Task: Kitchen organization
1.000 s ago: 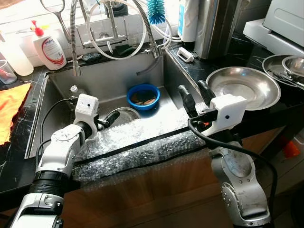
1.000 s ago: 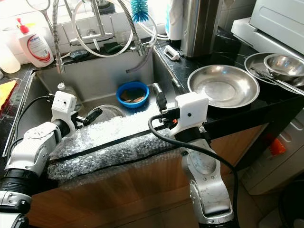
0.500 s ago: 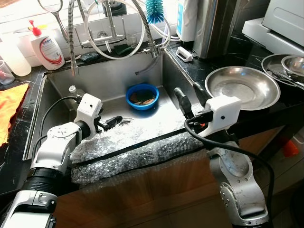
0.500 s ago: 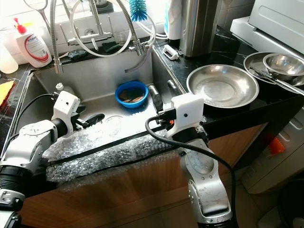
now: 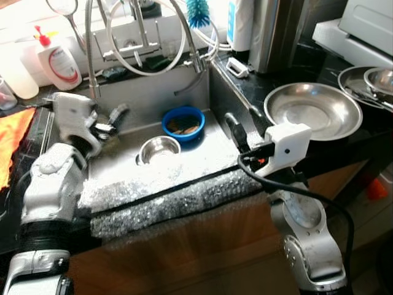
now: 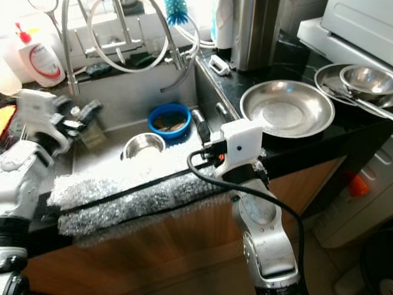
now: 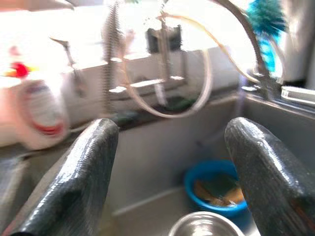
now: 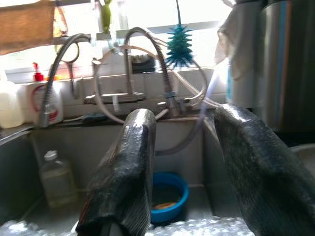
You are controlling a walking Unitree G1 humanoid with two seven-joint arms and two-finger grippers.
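Left hand (image 7: 170,172) with fingers apart above the sink's (image 5: 123,98) left edge, steel bowl (image 5: 158,149) and blue bowl (image 5: 183,123) beyond; right hand (image 8: 197,167) also spread, at the sink's right front corner.

Open sink floor lies around the small steel bowl (image 5: 158,149) and blue bowl (image 5: 184,123) — reachable from above. Hoses and faucet (image 5: 144,37) crowd the back; a bottle (image 6: 90,132) stands left — bubble wrap (image 5: 166,196) covers the front edge.
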